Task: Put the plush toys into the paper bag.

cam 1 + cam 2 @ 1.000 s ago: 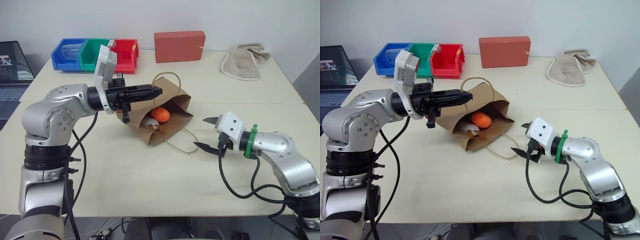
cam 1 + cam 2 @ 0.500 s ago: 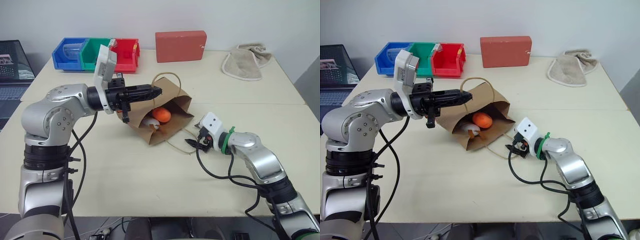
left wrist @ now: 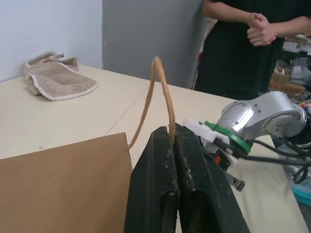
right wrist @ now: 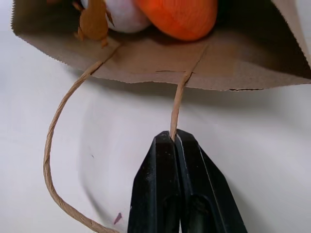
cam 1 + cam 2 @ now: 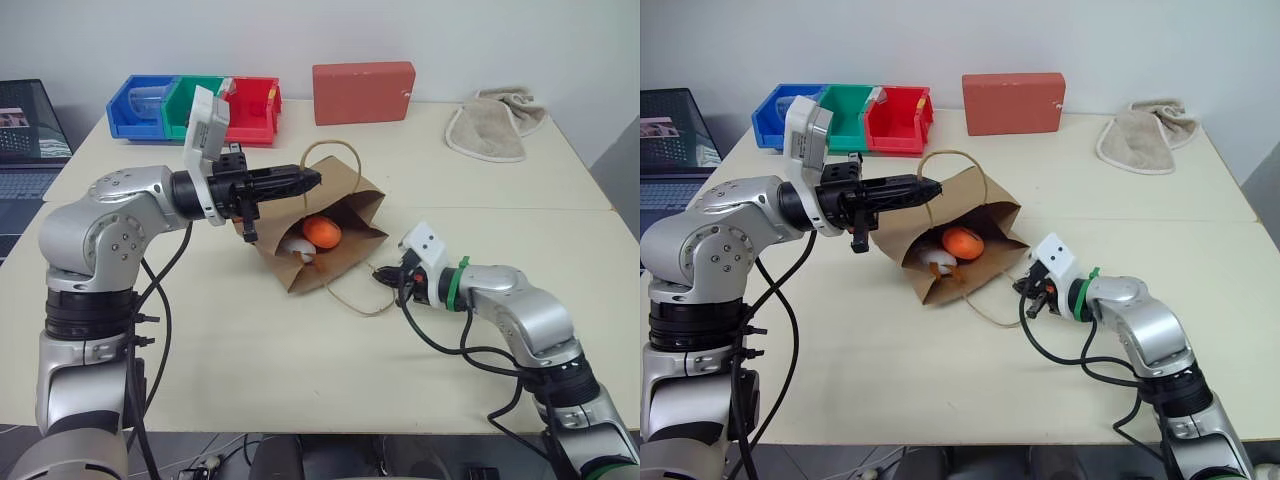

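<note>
One brown kraft paper bag [image 5: 330, 215] lies on its side on the cream desk [image 5: 250, 350], mouth open toward the robot's side, paper creased and matte. It has two thin twisted tan loop handles: upper handle [image 3: 158, 92], lower handle [image 4: 177, 104]. Two plush toys sit inside the mouth, touching each other: one orange carrot plush [image 5: 322, 231], fuzzy and rounded, and one white egg plush [image 5: 299, 247] just beside it, partly hidden by the bag wall.

Left gripper [image 5: 312, 180]: fingers pressed together, pinching the upper handle, held level above the bag. Right gripper [image 4: 174, 138]: fingers pressed together, pinching the lower handle low over the desk near the bag mouth.

At the desk's back edge: three plastic bins in a row, one blue [image 5: 140, 106], one green [image 5: 192, 104], one red [image 5: 254, 106]; one red rectangular box [image 5: 363, 92]; one beige towel [image 5: 492, 124], crumpled. One laptop [image 5: 30, 135] off the desk's left side. One person in black [image 3: 252, 43] stands beyond the desk, hands clasped.
</note>
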